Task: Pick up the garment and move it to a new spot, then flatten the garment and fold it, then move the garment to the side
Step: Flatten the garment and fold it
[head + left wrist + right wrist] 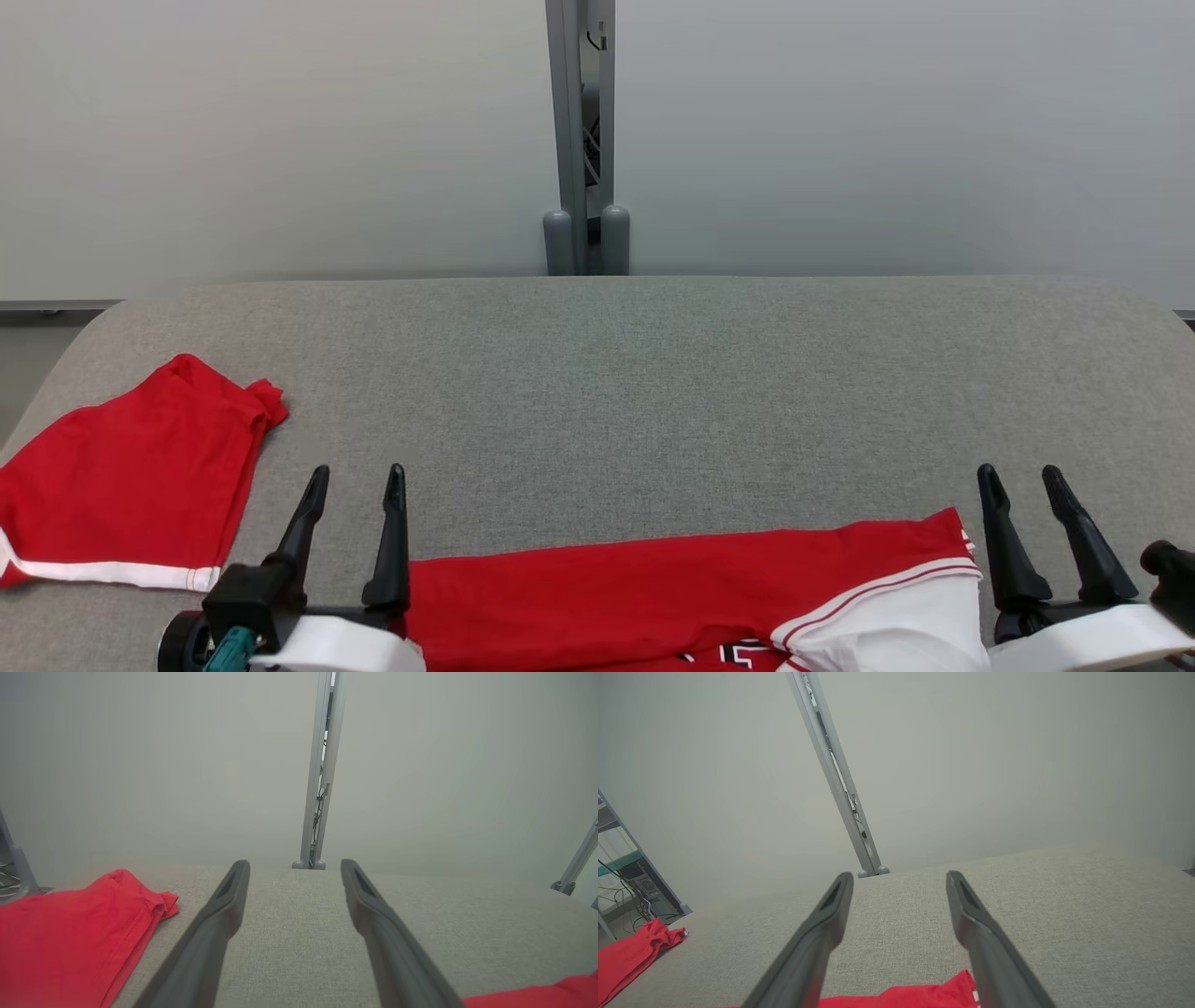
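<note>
both arms sit low at the near edge of the table (653,392), white forearms at the bottom of the head view, fingers pointing away over the grey cloth top. the left gripper (358,471) and right gripper (1019,471) are level with each other and well apart.

between them lies the garment (653,588), red, with a white, red-striped sleeve at the end nearer the right gripper. its far hem runs short of both sets of fingertips. on the outer side of the left gripper, apart from it, red shorts (131,485) with a white band lie flat on the table. ahead of the fingers, past the table's far edge, a grey post (581,140) stands between pale panels.

both grippers are spread wide and empty, with bare table showing between each pair of fingers. the garment's edge lies close by the finger bases. i cannot tell whether it touches them.
</note>
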Available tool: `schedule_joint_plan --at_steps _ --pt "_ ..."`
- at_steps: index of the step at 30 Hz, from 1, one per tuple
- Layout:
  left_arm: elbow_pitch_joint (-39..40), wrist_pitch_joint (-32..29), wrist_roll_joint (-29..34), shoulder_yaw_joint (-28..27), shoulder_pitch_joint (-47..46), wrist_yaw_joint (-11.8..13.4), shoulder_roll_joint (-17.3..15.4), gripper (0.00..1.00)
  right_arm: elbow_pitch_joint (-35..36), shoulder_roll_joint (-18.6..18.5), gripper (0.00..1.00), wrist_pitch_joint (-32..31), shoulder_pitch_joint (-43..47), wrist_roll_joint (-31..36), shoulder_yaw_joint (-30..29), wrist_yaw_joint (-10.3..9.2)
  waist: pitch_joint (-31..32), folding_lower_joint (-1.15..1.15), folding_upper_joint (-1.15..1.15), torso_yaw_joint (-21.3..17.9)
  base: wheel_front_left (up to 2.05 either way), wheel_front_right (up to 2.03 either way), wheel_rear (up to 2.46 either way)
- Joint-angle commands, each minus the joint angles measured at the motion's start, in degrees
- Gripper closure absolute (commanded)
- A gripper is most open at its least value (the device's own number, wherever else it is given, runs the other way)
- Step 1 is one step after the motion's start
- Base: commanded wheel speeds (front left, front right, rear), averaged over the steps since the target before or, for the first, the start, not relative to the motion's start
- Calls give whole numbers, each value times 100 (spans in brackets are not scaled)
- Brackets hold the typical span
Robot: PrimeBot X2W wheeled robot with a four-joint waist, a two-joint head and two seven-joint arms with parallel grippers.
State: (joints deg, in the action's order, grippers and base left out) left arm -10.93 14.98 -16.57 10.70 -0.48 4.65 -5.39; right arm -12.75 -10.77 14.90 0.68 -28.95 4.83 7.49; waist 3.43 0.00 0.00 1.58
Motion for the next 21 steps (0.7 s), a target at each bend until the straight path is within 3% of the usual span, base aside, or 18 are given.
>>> schedule_joint_plan --at_steps 1,7,21 --pt "60 19 93 -130 81 -121 40 0 73 53 0 42 79 79 -44 0 -3 0 0 5 0 0 0" --pt "191 20 75 -676 337 -523 230 0 363 209 0 40 209 542 -26 -1 1 0 0 35 0 0 0" --pt "94 20 -43 -608 410 -458 236 0 444 399 0 41 321 736 -42 -1 38 0 0 53 0 0 0"
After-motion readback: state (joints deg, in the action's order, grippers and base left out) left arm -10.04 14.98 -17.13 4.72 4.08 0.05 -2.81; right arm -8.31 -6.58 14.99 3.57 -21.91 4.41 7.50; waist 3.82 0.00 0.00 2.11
